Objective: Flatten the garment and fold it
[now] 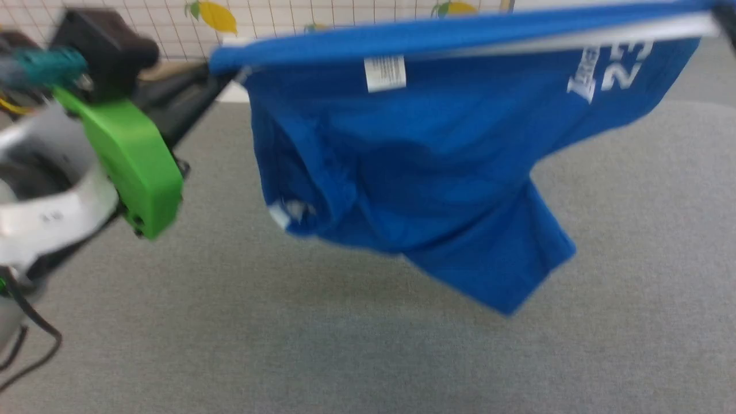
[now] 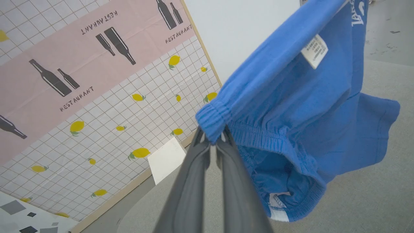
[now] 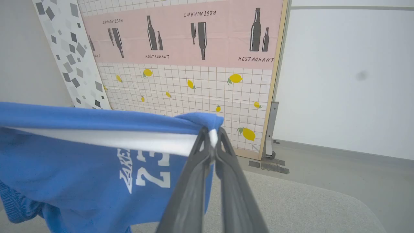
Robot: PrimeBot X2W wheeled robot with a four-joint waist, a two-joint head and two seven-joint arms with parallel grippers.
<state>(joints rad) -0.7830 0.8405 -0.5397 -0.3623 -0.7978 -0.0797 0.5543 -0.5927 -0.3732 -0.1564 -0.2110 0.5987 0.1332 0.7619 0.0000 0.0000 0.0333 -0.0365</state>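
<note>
The bright blue shorts (image 1: 414, 172) hang stretched in the air above the grey table (image 1: 345, 356), one side edge taut along the top, with a white label (image 1: 385, 73) and white "23" print (image 1: 624, 66). My left gripper (image 2: 213, 137) is shut on the waistband's upper end, which bunches over its fingertips; the shorts (image 2: 307, 110) sag away to its right. In the head view that gripper (image 1: 227, 75) meets the waistband's upper end at upper left. My right gripper (image 3: 212, 134) is shut on the other end of the shorts (image 3: 97, 168), where the white trim (image 3: 129, 140) runs to its fingertips.
A green bracket (image 1: 138, 172) on my left wrist fills the head view's left side. Behind the table stands a backdrop board (image 3: 194, 64) with lemons and bottle prints, and a white wall (image 3: 349, 81) to its right. A white paper sheet (image 2: 166, 158) leans at the board's foot.
</note>
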